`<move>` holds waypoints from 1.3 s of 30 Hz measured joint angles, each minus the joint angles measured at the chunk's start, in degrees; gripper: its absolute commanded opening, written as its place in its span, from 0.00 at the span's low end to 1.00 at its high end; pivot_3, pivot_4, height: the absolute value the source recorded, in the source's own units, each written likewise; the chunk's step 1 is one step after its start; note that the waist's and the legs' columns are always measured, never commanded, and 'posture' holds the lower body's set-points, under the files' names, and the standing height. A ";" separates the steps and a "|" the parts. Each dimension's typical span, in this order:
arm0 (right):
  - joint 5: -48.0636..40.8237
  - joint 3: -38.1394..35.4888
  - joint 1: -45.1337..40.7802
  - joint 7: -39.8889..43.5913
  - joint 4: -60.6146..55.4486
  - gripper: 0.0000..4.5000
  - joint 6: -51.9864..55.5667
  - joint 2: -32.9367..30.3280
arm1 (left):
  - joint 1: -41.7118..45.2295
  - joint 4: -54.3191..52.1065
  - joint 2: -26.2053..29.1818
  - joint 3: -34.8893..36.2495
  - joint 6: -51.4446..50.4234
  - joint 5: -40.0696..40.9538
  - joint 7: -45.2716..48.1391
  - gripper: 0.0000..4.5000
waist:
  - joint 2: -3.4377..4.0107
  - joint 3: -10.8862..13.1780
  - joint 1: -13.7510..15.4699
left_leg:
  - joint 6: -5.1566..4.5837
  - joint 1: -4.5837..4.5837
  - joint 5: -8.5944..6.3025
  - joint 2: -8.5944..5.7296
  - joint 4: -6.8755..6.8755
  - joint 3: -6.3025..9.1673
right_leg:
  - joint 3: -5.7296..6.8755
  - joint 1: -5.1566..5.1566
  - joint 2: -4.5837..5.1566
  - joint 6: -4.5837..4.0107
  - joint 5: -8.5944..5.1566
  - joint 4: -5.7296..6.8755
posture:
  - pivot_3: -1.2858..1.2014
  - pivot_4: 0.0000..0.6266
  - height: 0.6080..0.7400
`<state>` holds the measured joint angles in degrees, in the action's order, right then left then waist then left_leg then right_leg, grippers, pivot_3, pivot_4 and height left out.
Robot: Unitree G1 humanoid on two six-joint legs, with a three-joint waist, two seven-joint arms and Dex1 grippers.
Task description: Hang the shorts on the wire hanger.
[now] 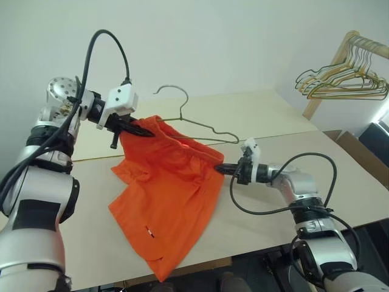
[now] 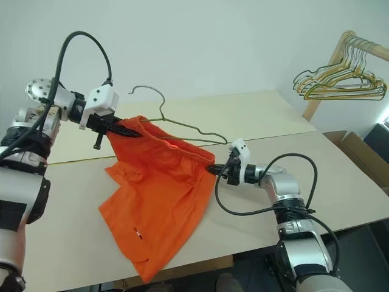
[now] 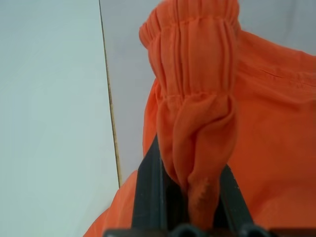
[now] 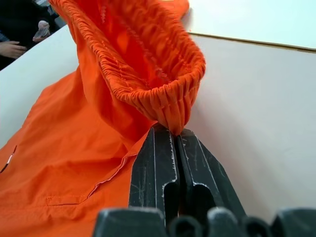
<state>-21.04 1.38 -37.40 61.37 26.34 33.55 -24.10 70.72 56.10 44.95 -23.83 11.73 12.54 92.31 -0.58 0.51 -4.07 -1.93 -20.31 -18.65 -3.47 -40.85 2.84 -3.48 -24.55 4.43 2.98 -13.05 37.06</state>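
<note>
Pale table (image 1: 340, 182) under a white wall, spare hangers (image 1: 346, 82) at far right. Head view: shorts (image 1: 167, 194) strung between left gripper (image 1: 143, 130) and right gripper (image 1: 220, 169), wire hanger (image 1: 200, 126) sticking up just behind. Left wrist: fingers (image 3: 150, 197) pinching bunched waistband. Right wrist: fingers (image 4: 155, 163) clamped on waistband edge. Soft, light, limp cloth; best held by the elastic.

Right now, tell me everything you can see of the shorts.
The shorts are bright orange cloth with a gathered elastic waistband and wide legs. The left gripper is shut on one end of the waistband and lifts it; the right gripper is shut on the other end, lower down. The waistband hangs open between them. The legs trail on the table, one hem over its near edge. The wire hanger sticks up behind.
</note>
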 measured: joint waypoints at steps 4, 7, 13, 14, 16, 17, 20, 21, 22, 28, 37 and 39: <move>-1.11 -0.33 0.04 4.15 -2.29 0.00 0.24 -5.63 | -2.93 -2.82 2.19 -0.25 -1.65 1.62 0.00 0.00 | -0.01 -0.01 0.03 | -0.03 0.00 -0.02 0.01 -0.01 0.00 | 0.01 0.03 -0.01 0.00 0.00 -0.01 | 0.51 0.00 1.00; -1.04 -0.05 0.06 5.79 -2.05 0.00 -0.35 -6.77 | -3.95 -4.46 2.36 -0.25 -2.24 2.16 0.00 0.00 | -0.02 -0.01 0.06 | -0.37 0.01 -0.21 0.01 -0.01 0.00 | 0.01 0.04 -0.02 0.00 0.00 0.00 | 0.51 0.00 1.00; -0.40 0.53 0.05 8.54 -1.97 0.00 -1.93 -8.97 | -5.50 -5.13 2.43 -0.23 -1.92 1.16 0.00 0.00 | -0.01 -0.01 0.04 | -0.23 0.01 -0.13 0.00 -0.01 -0.02 | 0.00 0.03 -0.01 0.00 0.00 -0.01 | 0.51 0.00 1.00; -0.38 0.68 0.02 8.83 -1.93 0.00 -1.87 -9.09 | -5.85 -5.10 2.42 -0.23 -1.84 0.89 0.00 0.00 | -0.01 -0.01 0.02 | -0.23 0.01 -0.13 0.00 -0.01 -0.03 | 0.00 0.03 -0.01 0.00 0.00 -0.02 | 0.51 0.00 1.00; -0.35 1.26 -0.27 9.57 -1.69 0.00 -1.78 -9.65 | -6.23 -4.78 2.42 -0.21 -1.84 0.72 0.00 0.00 | -0.02 0.00 0.05 | -0.24 0.00 -0.13 0.01 -0.01 -0.02 | 0.00 0.02 -0.02 0.00 0.00 -0.01 | 0.51 0.00 1.00; -0.23 1.40 -0.51 9.63 -1.68 0.00 -1.80 -9.75 | -6.23 -4.50 2.42 -0.04 -1.82 0.38 0.00 0.00 | -0.02 0.00 0.07 | -0.24 0.01 -0.13 0.01 -0.01 -0.02 | 0.00 0.02 -0.02 0.00 0.00 -0.01 | 0.51 0.00 1.00; 0.76 2.34 -0.64 9.90 -1.79 0.00 -3.92 -10.20 | -6.23 -3.58 2.32 0.29 -1.57 -2.02 0.00 0.00 | -0.02 0.00 0.07 | -0.24 0.01 -0.13 0.00 -0.01 -0.03 | 0.00 0.02 -0.01 0.00 0.00 -0.01 | 0.51 0.00 1.00; 1.11 2.59 -0.56 10.08 -2.02 0.00 -4.79 -10.44 | -6.23 -3.42 2.22 0.37 -1.55 -2.80 0.00 0.00 | -0.02 0.00 0.08 | -0.24 0.01 -0.13 0.00 -0.01 -0.03 | 0.01 0.02 -0.01 0.00 0.00 -0.01 | 0.51 0.00 1.00; 1.43 2.74 -0.56 10.24 -2.23 0.00 -5.41 -10.62 | -6.23 -3.31 2.16 0.45 -1.54 -3.38 0.00 0.00 | -0.02 0.00 0.08 | -0.24 0.01 -0.14 -0.01 -0.01 -0.03 | 0.00 0.02 -0.01 0.00 0.00 -0.01 | 0.51 0.00 1.00; 5.65 5.97 -2.38 11.26 -10.08 0.00 -9.51 -15.19 | -8.01 -3.63 0.41 3.04 -0.44 -7.46 -4.45 0.00 | -0.01 0.00 0.20 | -0.24 0.00 -0.14 -0.01 -0.03 -0.04 | -0.01 0.01 0.01 0.01 0.00 -0.01 | 0.51 0.00 1.00; 12.02 11.67 -10.63 10.40 -16.53 0.00 -7.98 -16.43 | -12.24 -9.33 -2.77 5.89 -1.71 -10.56 -10.88 0.00 | -0.01 0.00 0.17 | -0.21 -0.03 -0.13 0.00 -0.01 -0.05 | 0.00 -0.05 0.03 0.00 0.00 -0.01 | 0.50 0.00 1.00; 13.64 13.09 -11.16 10.04 -17.32 0.00 -9.05 -16.19 | -13.33 -10.97 -3.84 6.73 -2.71 -10.43 -11.65 0.00 | -0.02 0.00 0.32 | -0.09 -0.09 -0.05 -0.01 -0.02 -0.04 | 0.01 -0.08 0.03 0.00 0.00 -0.01 | 0.50 0.00 1.00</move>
<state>-7.40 14.47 -48.56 71.41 9.02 24.50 -40.28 57.39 45.14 41.10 -17.10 9.02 2.12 80.67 -0.59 0.50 -3.75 -2.01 -20.40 -18.70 -3.48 -40.88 2.80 -3.48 -24.63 4.47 2.98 -13.05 37.05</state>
